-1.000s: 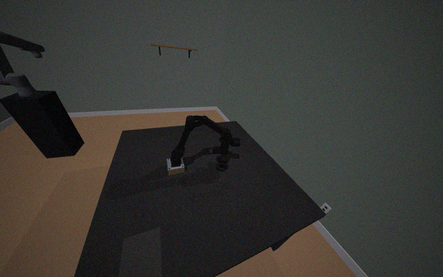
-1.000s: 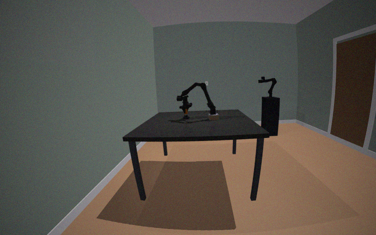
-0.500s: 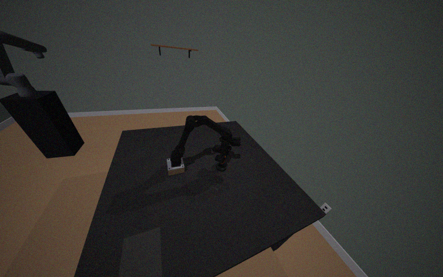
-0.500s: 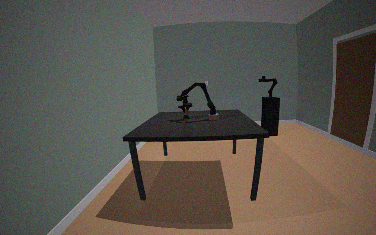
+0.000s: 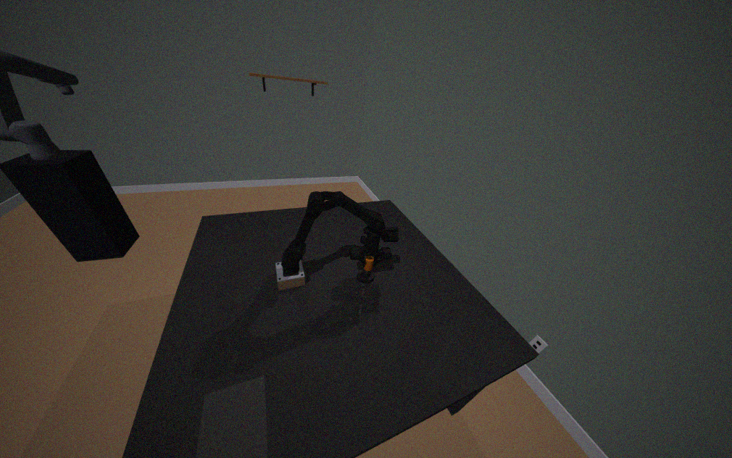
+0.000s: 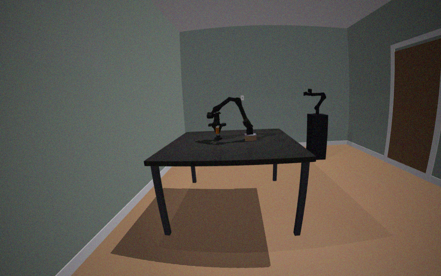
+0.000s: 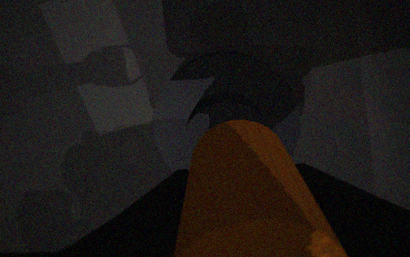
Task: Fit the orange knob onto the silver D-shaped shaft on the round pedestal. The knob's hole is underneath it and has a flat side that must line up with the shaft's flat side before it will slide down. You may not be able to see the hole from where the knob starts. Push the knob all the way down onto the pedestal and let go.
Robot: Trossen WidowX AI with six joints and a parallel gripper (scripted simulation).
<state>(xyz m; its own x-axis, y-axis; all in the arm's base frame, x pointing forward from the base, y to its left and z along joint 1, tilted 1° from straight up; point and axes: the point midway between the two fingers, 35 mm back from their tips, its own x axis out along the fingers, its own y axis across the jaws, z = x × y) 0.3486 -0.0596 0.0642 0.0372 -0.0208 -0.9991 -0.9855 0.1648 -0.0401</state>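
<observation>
The orange knob (image 5: 368,264) (image 6: 218,131) (image 7: 240,187) is upright between the fingers of my gripper (image 5: 369,258) (image 6: 217,129) (image 7: 240,176), which is shut on it. The dark round pedestal (image 5: 365,277) (image 6: 218,138) (image 7: 281,89) stands on the table directly below the knob. In the top and exterior views the knob's lower end is just above the pedestal. The silver shaft cannot be made out clearly, and the frames do not show whether the knob touches it. The hole under the knob and its flat side are hidden.
The arm's light base block (image 5: 290,282) (image 6: 250,137) sits on the black table (image 5: 431,324) (image 6: 194,154), on the pedestal's left in the top view. A second arm stands on a black plinth (image 5: 75,210) (image 6: 316,136) off the table. Shadows fall around the pedestal.
</observation>
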